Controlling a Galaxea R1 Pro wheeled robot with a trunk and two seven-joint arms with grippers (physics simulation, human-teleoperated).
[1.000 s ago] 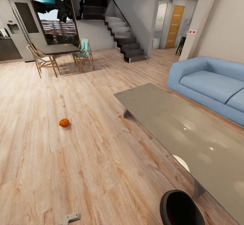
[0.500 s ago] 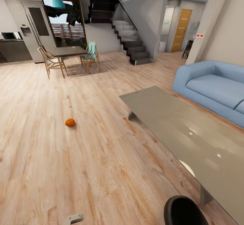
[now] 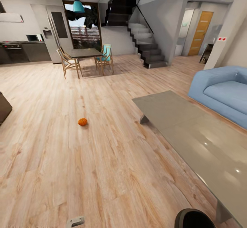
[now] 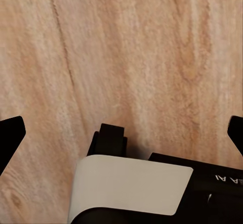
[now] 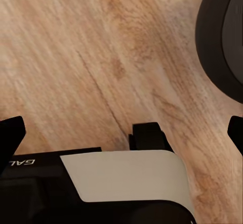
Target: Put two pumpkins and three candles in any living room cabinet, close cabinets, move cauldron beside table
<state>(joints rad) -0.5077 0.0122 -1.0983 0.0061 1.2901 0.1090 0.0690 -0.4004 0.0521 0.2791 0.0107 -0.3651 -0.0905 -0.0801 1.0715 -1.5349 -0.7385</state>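
Observation:
One orange pumpkin (image 3: 82, 121) lies alone on the wood floor, well ahead of me and left of the table (image 3: 192, 132), whose pale-grey top runs along the right. The black cauldron (image 3: 193, 219) stands on the floor by the table's near end, cut off by the head view's lower edge. Its rim (image 5: 223, 37) also shows close beside my right gripper (image 5: 123, 133), which hangs open over bare floor. My left gripper (image 4: 123, 133) is open too, above floorboards, holding nothing. The candles are out of view. I cannot tell if the dark-brown corner (image 3: 2, 106) at the far left is the cabinet.
A blue sofa (image 3: 223, 94) sits behind the table on the right. Far back stand a dining table with chairs (image 3: 85, 53), a staircase (image 3: 147, 49) and dark kitchen units (image 3: 20, 51). Wide open floor lies between me and the pumpkin.
The whole head view has swung left, bringing the kitchen and the dark corner into view. The pumpkin, table and cauldron have shifted only with the camera.

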